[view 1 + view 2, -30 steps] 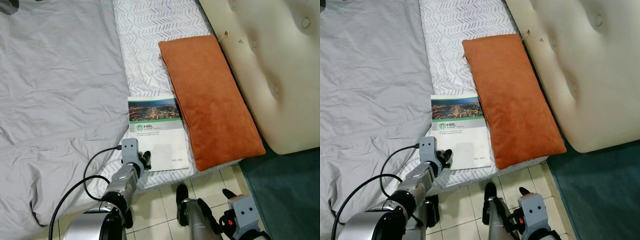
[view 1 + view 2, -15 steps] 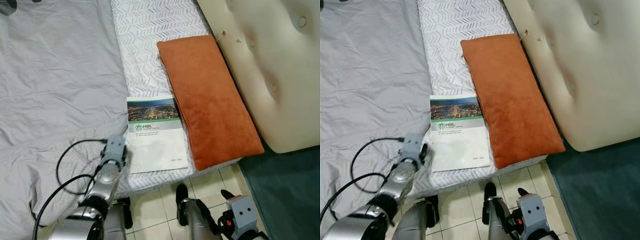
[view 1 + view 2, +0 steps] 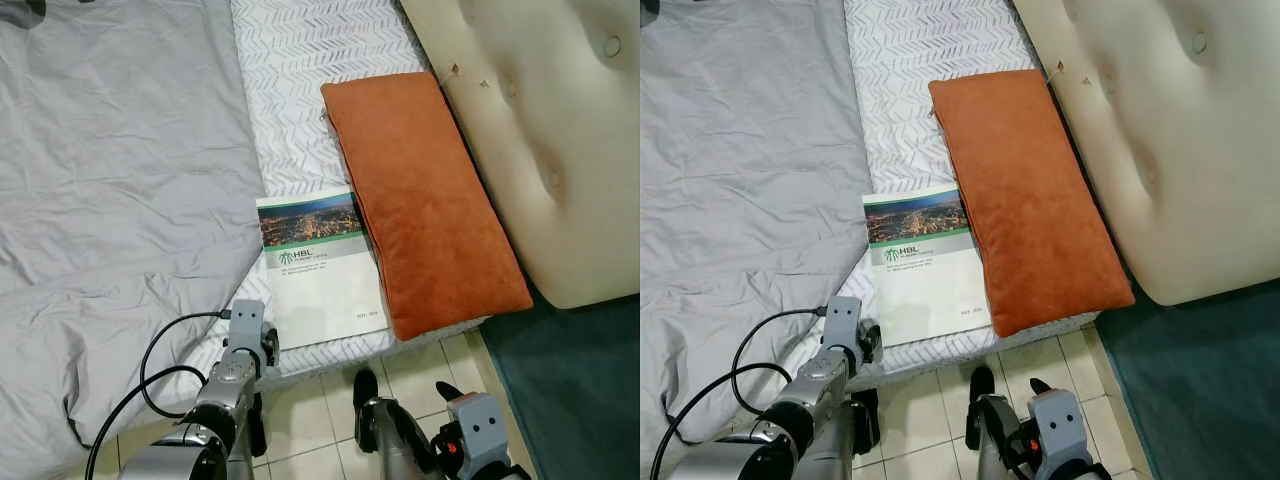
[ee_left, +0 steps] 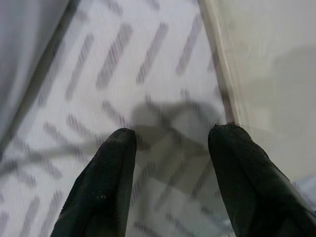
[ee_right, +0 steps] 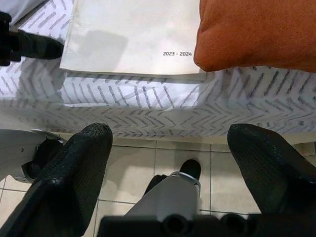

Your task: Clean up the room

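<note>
A white booklet with a city photo and a green band lies flat on the patterned sheet, touching the long orange pillow. My left gripper is low over the sheet by the booklet's near left corner. In the left wrist view its fingers stand open, with the booklet's edge just beside one tip. My right gripper hangs open over the tiled floor, below the bed's edge, facing the booklet and the pillow's corner.
A rumpled grey blanket covers the bed's left part. A cream tufted headboard leans at the right, over a dark teal rug. Beige floor tiles lie at the bed's foot. A black cable loops off my left arm.
My left gripper swung left over the blanket half a second ago and is now back beside the booklet's near left corner. The right arm has hardly moved. The camera shifted slightly.
</note>
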Available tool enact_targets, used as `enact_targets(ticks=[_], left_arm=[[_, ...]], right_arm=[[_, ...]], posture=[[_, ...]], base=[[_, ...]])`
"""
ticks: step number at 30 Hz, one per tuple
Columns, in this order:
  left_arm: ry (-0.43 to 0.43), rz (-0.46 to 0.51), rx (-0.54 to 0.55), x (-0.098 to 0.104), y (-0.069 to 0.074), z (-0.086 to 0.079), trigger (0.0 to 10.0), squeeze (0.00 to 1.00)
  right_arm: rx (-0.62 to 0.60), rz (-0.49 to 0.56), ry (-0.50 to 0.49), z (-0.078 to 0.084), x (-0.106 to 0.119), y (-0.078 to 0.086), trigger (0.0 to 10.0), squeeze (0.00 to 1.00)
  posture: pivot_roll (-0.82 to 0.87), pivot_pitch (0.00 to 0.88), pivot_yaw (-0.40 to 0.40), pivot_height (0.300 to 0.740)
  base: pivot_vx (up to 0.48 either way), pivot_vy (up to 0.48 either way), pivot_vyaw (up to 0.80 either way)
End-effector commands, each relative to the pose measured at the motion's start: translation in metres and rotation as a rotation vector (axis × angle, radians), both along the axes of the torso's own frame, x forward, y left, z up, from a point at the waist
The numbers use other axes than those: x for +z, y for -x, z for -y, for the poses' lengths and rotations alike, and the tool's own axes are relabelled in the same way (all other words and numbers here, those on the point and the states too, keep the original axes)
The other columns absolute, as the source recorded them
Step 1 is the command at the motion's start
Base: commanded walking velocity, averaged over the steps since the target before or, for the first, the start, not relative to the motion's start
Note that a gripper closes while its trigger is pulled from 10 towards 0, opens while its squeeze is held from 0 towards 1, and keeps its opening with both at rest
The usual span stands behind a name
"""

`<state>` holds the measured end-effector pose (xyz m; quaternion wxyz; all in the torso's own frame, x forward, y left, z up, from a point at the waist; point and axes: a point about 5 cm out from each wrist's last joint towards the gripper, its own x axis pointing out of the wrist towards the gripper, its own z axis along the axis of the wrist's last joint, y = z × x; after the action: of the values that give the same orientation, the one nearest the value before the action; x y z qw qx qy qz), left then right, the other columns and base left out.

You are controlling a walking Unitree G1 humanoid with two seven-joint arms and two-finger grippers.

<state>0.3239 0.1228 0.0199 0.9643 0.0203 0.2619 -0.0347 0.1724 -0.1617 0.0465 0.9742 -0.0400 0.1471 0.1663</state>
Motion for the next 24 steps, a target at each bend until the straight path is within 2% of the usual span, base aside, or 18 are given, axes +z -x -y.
enact_targets(ticks=[1, 7, 10, 11, 12, 15, 22, 24], left_arm=[[0.015, -0.054, -0.024, -0.011, 0.009, 0.008, 10.0, 0.00], [0.026, -0.060, -0.041, -0.010, 0.009, 0.011, 10.0, 0.00], [0.076, -0.068, -0.070, -0.011, 0.011, 0.022, 10.0, 0.00], [0.076, -0.068, -0.070, -0.011, 0.011, 0.022, 10.0, 0.00], [0.074, -0.069, -0.098, -0.010, 0.011, 0.029, 10.0, 0.00], [0.056, -0.066, -0.110, -0.008, 0.010, 0.031, 10.0, 0.00], [-0.018, -0.032, -0.113, 0.000, 0.001, 0.022, 10.0, 0.00], [-0.070, 0.003, -0.104, 0.007, -0.006, 0.011, 10.0, 0.00]], right_arm=[[-0.017, -0.058, 0.009, 0.004, -0.010, 0.012, 10.0, 0.00], [-0.023, -0.059, 0.010, 0.004, -0.011, 0.013, 10.0, 0.00], [-0.027, -0.062, 0.014, 0.006, -0.012, 0.015, 10.0, 0.00], [-0.027, -0.062, 0.014, 0.006, -0.012, 0.015, 10.0, 0.00], [-0.027, -0.063, 0.015, 0.006, -0.012, 0.015, 10.0, 0.00], [-0.026, -0.062, 0.014, 0.005, -0.011, 0.014, 10.0, 0.00], [-0.027, -0.062, 0.014, 0.005, -0.011, 0.015, 10.0, 0.00], [-0.029, -0.065, 0.015, 0.005, -0.012, 0.017, 10.0, 0.00]], posture=[[-0.25, 0.505, -0.043, 0.740], [-0.25, 0.505, -0.039, 0.740], [-0.25, 0.508, -0.037, 0.740], [-0.25, 0.508, -0.037, 0.740], [-0.25, 0.509, -0.040, 0.740], [-0.26, 0.509, -0.041, 0.740], [-0.26, 0.507, -0.039, 0.740], [-0.26, 0.501, -0.034, 0.740]], base=[[0.000, 0.000, 0.00], [0.000, 0.000, 0.00], [0.000, 0.000, 0.00], [0.000, 0.000, 0.00], [0.000, 0.000, 0.00], [0.000, 0.000, 0.00], [0.000, 0.000, 0.00], [0.000, 0.000, 0.00]])
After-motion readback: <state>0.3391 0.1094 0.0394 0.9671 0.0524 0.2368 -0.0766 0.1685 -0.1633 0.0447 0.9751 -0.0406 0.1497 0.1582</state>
